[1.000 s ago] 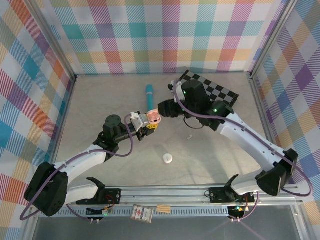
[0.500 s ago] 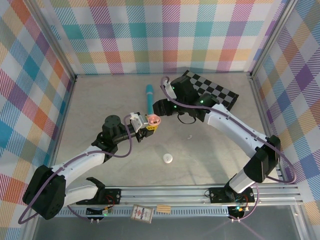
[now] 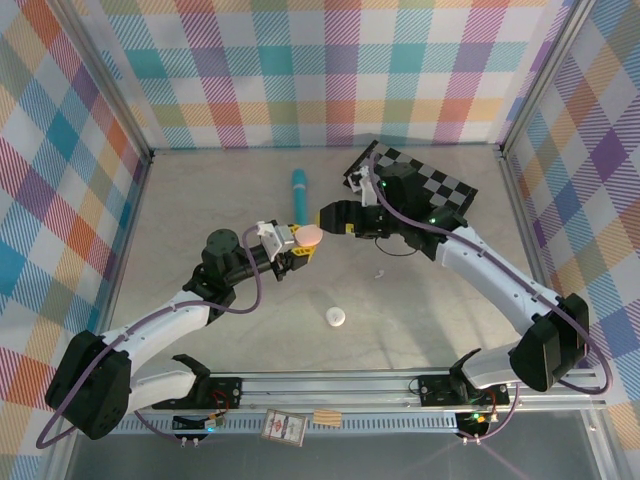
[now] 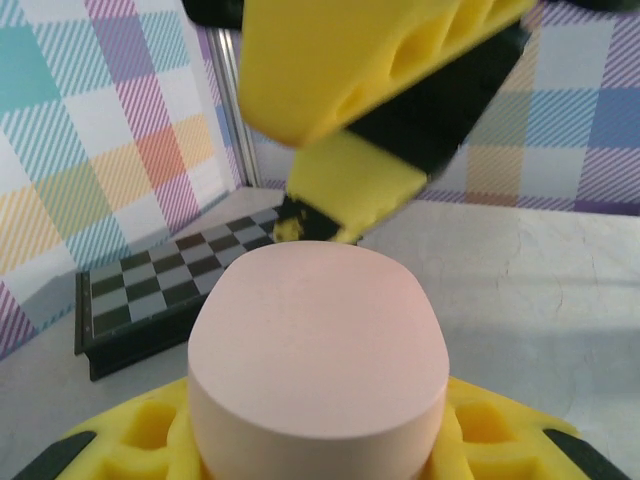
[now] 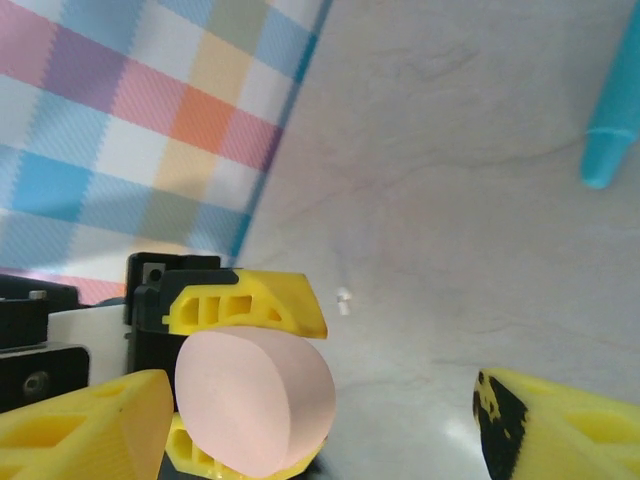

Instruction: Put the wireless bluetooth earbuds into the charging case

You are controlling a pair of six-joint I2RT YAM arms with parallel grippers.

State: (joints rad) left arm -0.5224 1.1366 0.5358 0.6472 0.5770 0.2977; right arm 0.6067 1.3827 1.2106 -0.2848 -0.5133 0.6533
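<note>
A closed pink oval charging case (image 3: 309,236) is held above the table, and my left gripper (image 3: 302,241) is shut on its lower part. In the left wrist view the case (image 4: 318,350) sits between my yellow fingers (image 4: 150,440), lid smooth and shut. My right gripper (image 3: 327,215) hovers just right of the case, open. In the right wrist view the case (image 5: 255,400) lies beside that gripper's left finger (image 5: 80,430), and the other finger (image 5: 560,430) stands far apart. A tiny white earbud (image 3: 379,272) (image 5: 343,300) lies on the table.
A teal pen (image 3: 299,193) (image 5: 612,140) lies behind the grippers. A black-and-white checkerboard (image 3: 440,188) (image 4: 150,290) sits at the back right. A small white rounded object (image 3: 335,317) rests near the front middle. Plaid walls enclose three sides.
My right gripper's jaws have opened wide and it has drawn back slightly from the pink case. The left gripper keeps its hold on the case, shifted a little.
</note>
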